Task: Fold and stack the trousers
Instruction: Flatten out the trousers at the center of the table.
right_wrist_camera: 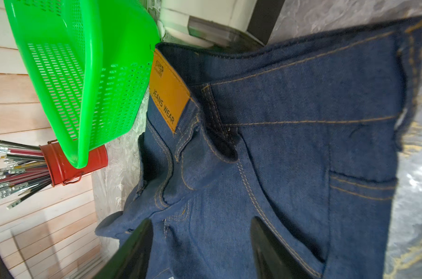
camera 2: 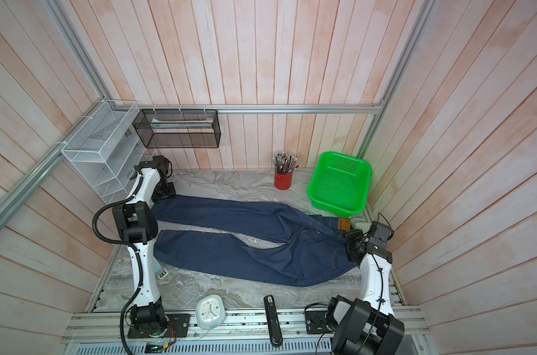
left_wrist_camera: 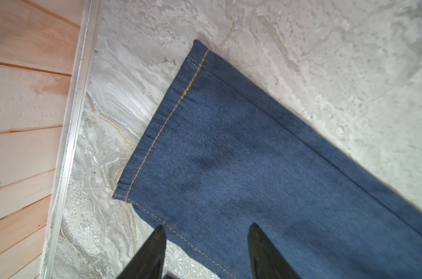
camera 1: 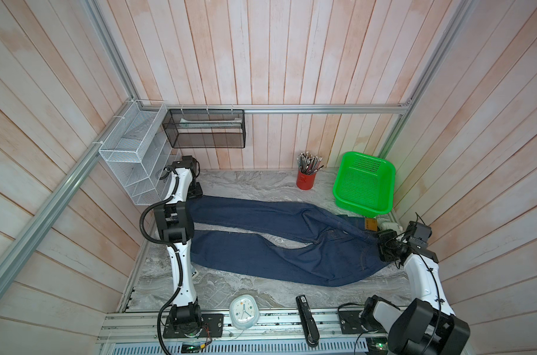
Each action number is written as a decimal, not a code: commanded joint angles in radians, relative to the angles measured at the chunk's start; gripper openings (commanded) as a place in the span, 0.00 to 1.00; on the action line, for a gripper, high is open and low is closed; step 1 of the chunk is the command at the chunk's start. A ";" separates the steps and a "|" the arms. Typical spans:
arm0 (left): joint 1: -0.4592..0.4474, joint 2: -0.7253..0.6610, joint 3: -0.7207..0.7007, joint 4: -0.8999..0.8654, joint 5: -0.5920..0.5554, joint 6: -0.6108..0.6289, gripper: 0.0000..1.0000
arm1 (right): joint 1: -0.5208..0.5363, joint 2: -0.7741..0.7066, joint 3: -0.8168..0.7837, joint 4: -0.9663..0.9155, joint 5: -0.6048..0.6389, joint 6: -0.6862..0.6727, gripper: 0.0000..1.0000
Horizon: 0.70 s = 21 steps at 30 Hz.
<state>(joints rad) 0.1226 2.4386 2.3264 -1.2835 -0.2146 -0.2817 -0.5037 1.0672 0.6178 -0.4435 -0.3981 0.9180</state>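
- We see the dark indigo denim trousers (camera 1: 276, 246) w/ tan stitching lying flat and unfolded across the grey marbled counter (camera 1: 245, 184). The waist is at the robot's right, and both legs run to its left, split in a narrow V.
- Left fingers (left_wrist_camera: 152, 253): spread apart, released, nothing btwn them. They hang over the far leg near its hem, which lies flat on the counter.
- Right fingers (right_wrist_camera: 270, 248): also spread and released, over the waist/pocket area. We can't tell if the tips touch the cloth.
- The tan leather patch (right_wrist_camera: 169, 91) on the waistband sits just beside the bright green perforated plastic basket (camera 1: 364, 184).
- The red tin cup of pencils (camera 1: 305, 179) stands by the back wall, apart from the denim.
- At the front edge we note a white alarm clock (camera 1: 244, 310) and a black stapler (camera 1: 307, 319).
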 commanded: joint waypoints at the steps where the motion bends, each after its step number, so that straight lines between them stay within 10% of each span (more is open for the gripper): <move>1: 0.006 -0.047 -0.002 0.001 -0.016 -0.019 0.57 | -0.028 0.035 -0.041 0.091 -0.078 0.043 0.64; 11: 0.006 -0.055 -0.001 -0.001 -0.032 -0.019 0.57 | -0.045 0.212 -0.029 0.279 -0.108 0.122 0.54; 21: 0.006 -0.059 -0.001 -0.002 -0.052 -0.021 0.57 | -0.030 0.208 0.113 0.330 -0.145 0.219 0.00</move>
<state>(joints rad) 0.1226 2.4382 2.3264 -1.2835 -0.2325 -0.2848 -0.5434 1.3174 0.6449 -0.1429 -0.5297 1.1072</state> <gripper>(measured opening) 0.574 0.046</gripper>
